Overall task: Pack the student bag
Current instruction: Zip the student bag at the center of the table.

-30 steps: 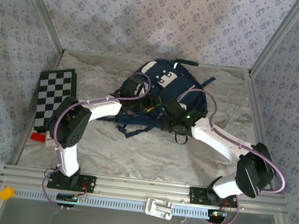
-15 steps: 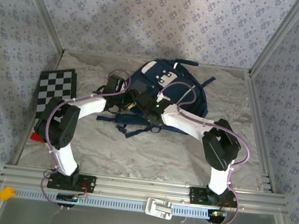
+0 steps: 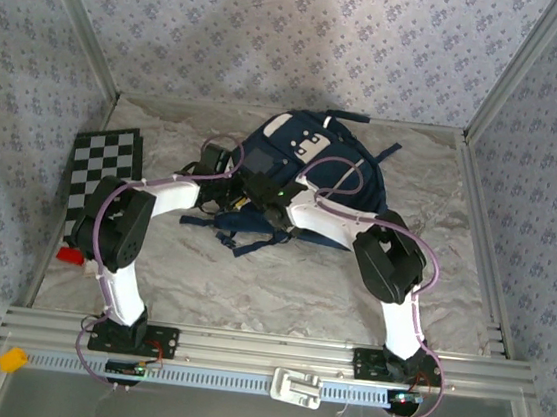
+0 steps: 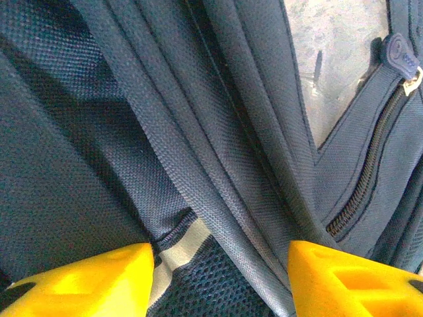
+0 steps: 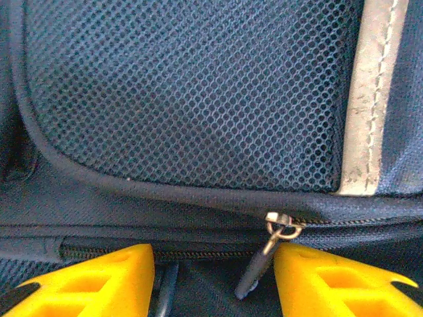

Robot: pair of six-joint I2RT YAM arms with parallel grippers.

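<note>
Lying flat at the far middle of the marbled table (image 3: 250, 286), the student bag (image 3: 369, 164) runs its long axis from far-left to near-right, its white patch (image 3: 301, 143) toward the back wall and its dark straps (image 3: 245, 235) trailing near-left. It is navy weave with a mesh panel (image 5: 192, 92) and a pale stripe (image 5: 370, 92). The left gripper (image 4: 221, 264) stands spread over folded fabric at the bag's left side. The right gripper (image 5: 215, 264), likewise parted, straddles a zipper pull (image 5: 254, 271).

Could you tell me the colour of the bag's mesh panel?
Mesh panel: navy blue, clearest in right wrist view.
</note>
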